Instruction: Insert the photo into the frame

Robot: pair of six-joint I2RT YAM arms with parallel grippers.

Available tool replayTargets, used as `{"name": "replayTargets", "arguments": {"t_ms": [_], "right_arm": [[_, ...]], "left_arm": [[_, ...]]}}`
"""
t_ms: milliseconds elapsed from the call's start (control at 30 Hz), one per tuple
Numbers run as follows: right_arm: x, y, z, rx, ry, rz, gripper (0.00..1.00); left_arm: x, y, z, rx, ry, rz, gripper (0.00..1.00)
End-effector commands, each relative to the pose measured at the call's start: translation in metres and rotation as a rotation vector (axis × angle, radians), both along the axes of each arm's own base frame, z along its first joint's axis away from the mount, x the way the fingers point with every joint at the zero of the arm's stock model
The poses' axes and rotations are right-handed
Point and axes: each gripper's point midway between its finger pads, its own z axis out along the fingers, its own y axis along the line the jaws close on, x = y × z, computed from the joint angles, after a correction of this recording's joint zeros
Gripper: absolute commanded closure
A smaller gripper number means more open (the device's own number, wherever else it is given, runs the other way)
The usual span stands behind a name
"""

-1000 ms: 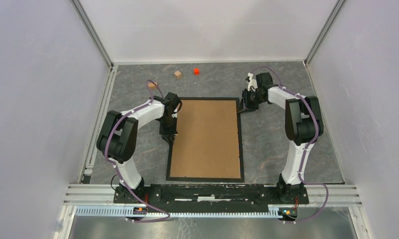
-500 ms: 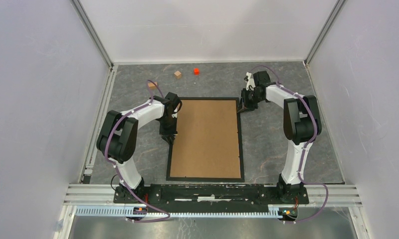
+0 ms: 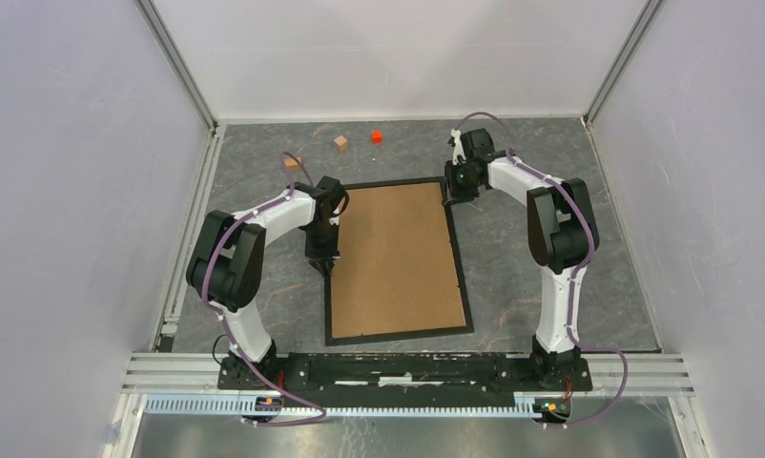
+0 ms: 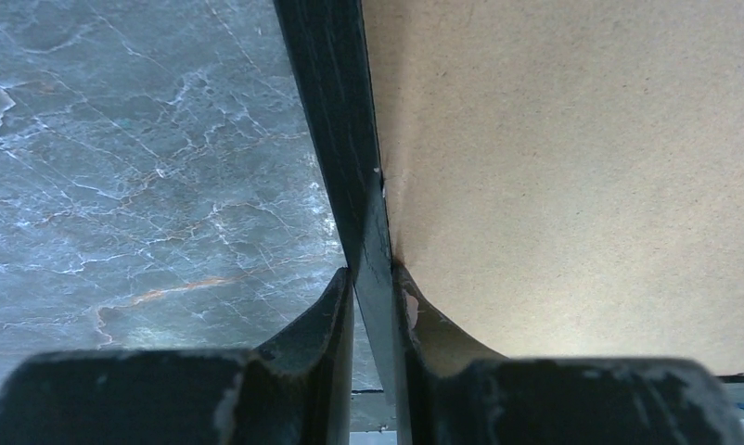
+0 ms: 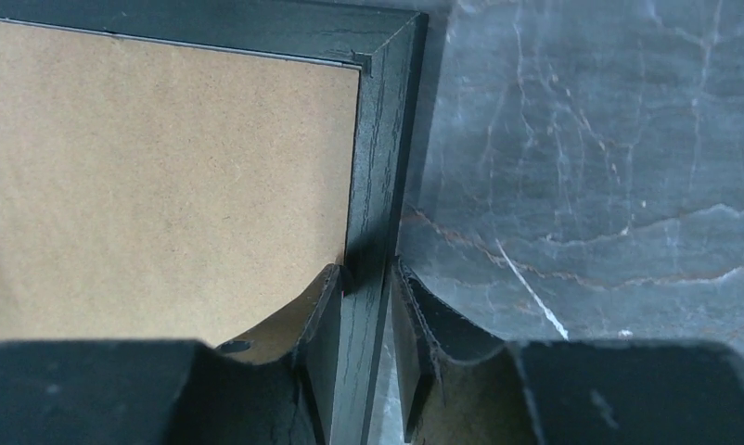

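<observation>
Two arms have hold of the frame [image 3: 398, 335] at once, one on each long side. It sits around the middle of the worktop [image 3: 608, 286] with its back facing up, so the brown backing board [image 3: 393, 258] fills the black border. It is slightly askew, its far right corner reaching closer to the worktop's far edge than its far left corner does. The left gripper [image 3: 323, 262] meets the left rail about midway along. From the left wrist view its jaws are nearly together, one finger outside the black rail [image 4: 336, 111] over the grey stone surface [image 4: 146, 167], the other inside against the board [image 4: 554, 167], pinching the rail at the left gripper [image 4: 373, 278]. The right gripper [image 3: 453, 196] is on the right rail just short of the far right corner. Its own camera shows the right gripper [image 5: 364, 273] narrowly parted and clamped on the rail [image 5: 378, 167], one finger over the board [image 5: 164, 167] and the other over the worktop [image 5: 582, 139]. Whether either side is lifted clear of the surface I cannot tell. Near the far edge, well apart from the frame, lie a red cube [image 3: 376, 135] and a wooden cube [image 3: 341, 142], with a second wooden cube [image 3: 293, 162] further left.
</observation>
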Motion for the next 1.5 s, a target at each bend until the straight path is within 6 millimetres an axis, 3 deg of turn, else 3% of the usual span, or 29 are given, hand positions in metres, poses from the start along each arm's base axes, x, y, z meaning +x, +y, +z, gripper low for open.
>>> {"name": "replayTargets", "arguments": {"t_ms": [0,133,233,300,367,467,500,567,633,833,900,1133,1233,1300,1333,1400,1467], "right_arm": [[-0.073,-0.018,-0.104,-0.303,0.278,0.092,0.67],[-0.076,-0.014,-0.112,-0.359,0.295,0.150,0.65],[-0.071,-0.003,-0.101,-0.341,0.269,0.194,0.59],[-0.063,0.015,-0.076,-0.240,0.210,0.225,0.54],[-0.053,0.028,-0.038,-0.140,0.123,0.230,0.47],[-0.047,0.025,0.018,-0.047,0.001,0.201,0.36],[-0.051,0.019,0.026,-0.022,-0.017,0.188,0.33],[-0.064,0.006,0.039,0.019,-0.052,0.158,0.31],[-0.087,0.003,0.037,0.066,-0.055,0.159,0.31],[-0.184,0.014,0.011,0.272,0.014,0.174,0.33],[-0.207,0.021,0.009,0.316,0.015,0.175,0.33],[-0.257,0.057,0.032,0.492,-0.047,0.221,0.33],[-0.268,0.064,0.044,0.527,-0.083,0.253,0.33],[-0.262,0.057,0.047,0.482,-0.123,0.245,0.33],[-0.254,0.049,0.045,0.419,-0.147,0.225,0.32],[-0.233,0.029,0.047,0.298,-0.171,0.164,0.31],[-0.212,0.013,0.054,0.259,-0.185,0.103,0.30]], "left_arm": [[0.032,-0.004,-0.021,0.012,-0.108,-0.045,0.98],[0.034,0.001,-0.017,0.043,-0.123,-0.049,0.98],[0.035,0.004,-0.015,0.056,-0.136,-0.046,0.98],[0.033,0.003,-0.016,0.058,-0.132,-0.049,0.98],[0.034,0.002,-0.016,0.051,-0.130,-0.048,0.98],[0.035,0.002,-0.014,0.053,-0.137,-0.042,0.98],[0.035,0.001,-0.014,0.048,-0.140,-0.040,0.98],[0.034,-0.001,-0.014,0.034,-0.134,-0.034,0.98],[0.034,-0.007,-0.014,0.008,-0.127,-0.027,0.98],[0.042,-0.033,-0.010,-0.087,-0.098,-0.018,0.98],[0.050,-0.042,-0.008,-0.105,-0.094,-0.026,0.98],[0.083,-0.074,-0.006,-0.104,-0.091,-0.064,0.98],[0.105,-0.074,0.014,-0.017,-0.163,-0.097,0.96],[0.122,-0.063,0.039,0.047,-0.253,-0.088,0.85],[0.129,-0.056,0.054,0.071,-0.306,-0.074,0.66],[0.135,-0.039,0.079,0.094,-0.389,-0.044,0.35],[0.128,-0.021,0.102,0.082,-0.438,0.000,0.21]]}}
